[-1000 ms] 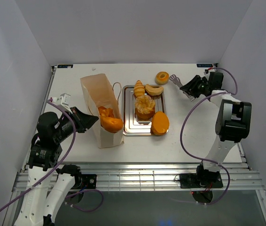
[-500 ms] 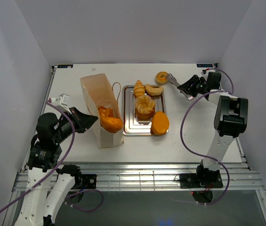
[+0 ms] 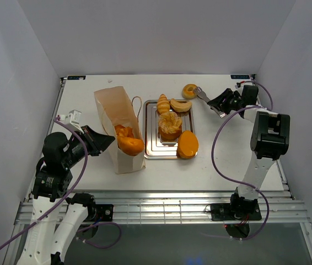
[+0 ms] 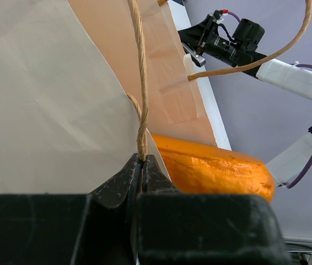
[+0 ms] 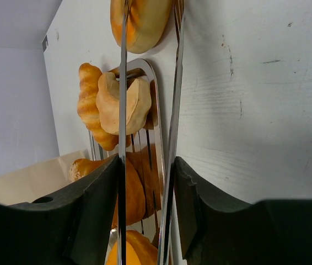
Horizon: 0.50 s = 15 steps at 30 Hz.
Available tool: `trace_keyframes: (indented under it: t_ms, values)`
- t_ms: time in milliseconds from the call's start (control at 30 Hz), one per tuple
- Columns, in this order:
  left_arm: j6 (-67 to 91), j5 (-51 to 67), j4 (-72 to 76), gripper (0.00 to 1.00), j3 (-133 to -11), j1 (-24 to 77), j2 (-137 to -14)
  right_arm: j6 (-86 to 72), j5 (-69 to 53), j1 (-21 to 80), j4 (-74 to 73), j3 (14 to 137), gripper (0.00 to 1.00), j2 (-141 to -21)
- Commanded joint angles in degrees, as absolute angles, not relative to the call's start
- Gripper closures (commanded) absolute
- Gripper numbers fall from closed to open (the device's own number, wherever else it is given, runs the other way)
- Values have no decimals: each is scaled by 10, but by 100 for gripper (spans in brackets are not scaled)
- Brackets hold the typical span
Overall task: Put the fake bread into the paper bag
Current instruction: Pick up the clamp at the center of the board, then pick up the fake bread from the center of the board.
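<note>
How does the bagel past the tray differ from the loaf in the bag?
The pale golden ring-shaped bagel lies on the white table beyond the silver metal tray; the deep orange long loaf sits in the mouth of the pale tan paper bag. The bagel is a small ring; the loaf is bigger and elongated. Both are glossy fake bread.

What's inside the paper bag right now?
Glossy orange fake bread shows at the mouth of the paper bag, at least one loaf. Anything deeper is hidden by the bag's wall.
</note>
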<state>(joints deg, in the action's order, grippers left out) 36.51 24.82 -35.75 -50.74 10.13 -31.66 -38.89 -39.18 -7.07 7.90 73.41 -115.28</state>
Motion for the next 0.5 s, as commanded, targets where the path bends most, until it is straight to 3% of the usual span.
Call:
trace_keyframes:
  t_ms: [0, 300, 467]
  values:
    - [367, 250, -359, 100, -526, 100, -317, -393, -398, -63, 98, 753, 51, -1161]
    - [367, 251, -357, 100, -526, 100, -323, -383, -394, -59, 95, 757, 50, -1172]
    - [368, 252, -355, 100, -527, 100, -324, -393, -403, -58, 111, 758, 59, -1175]
